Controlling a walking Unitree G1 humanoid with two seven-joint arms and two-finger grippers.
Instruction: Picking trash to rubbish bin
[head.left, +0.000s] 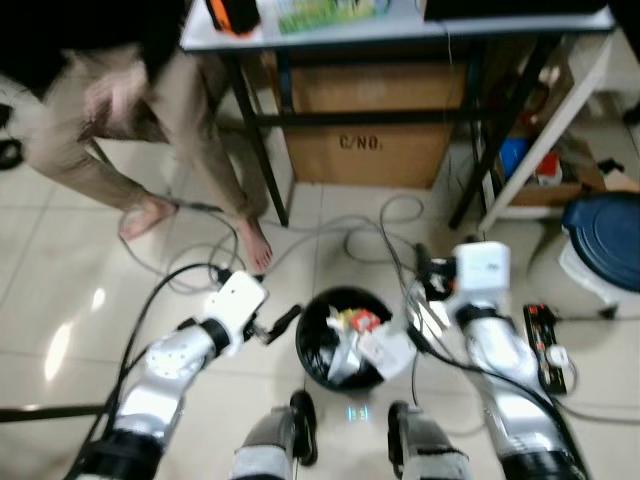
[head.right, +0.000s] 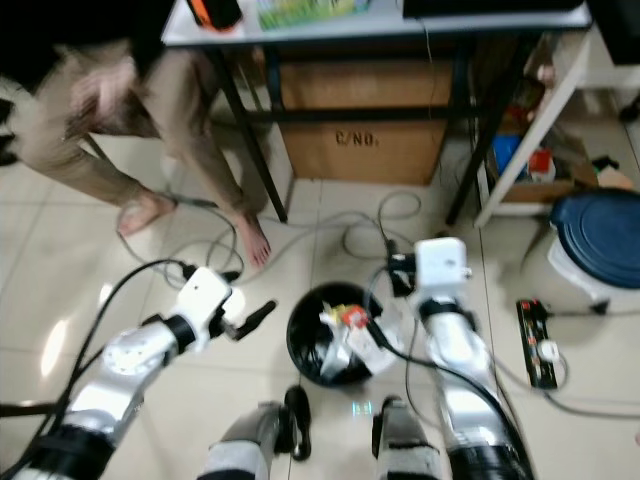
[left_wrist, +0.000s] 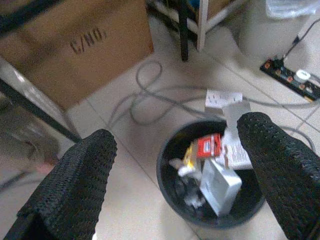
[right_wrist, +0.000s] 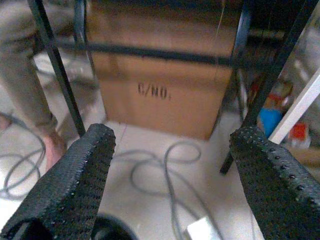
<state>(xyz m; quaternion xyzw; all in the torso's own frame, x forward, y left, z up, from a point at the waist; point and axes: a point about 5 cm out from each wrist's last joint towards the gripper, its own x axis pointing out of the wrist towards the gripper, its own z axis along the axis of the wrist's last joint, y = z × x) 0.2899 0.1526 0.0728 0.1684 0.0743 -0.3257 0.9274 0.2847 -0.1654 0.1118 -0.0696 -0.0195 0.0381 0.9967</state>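
Left wrist view: left end effector (left_wrist: 175, 175) wide, empty; rubbish bin (left_wrist: 172, 150) upright, trash (left_wrist: 220, 182) inside.

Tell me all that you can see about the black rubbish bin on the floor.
The rubbish bin is round, black and looks like plastic. It stands upright on the pale tiled floor, just ahead of the robot, between its two arms. It is open-topped and nearly full of trash: white paper, a grey-white box and a red and yellow wrapper. One white paper hangs over its rim. Grey cables lie beside it.
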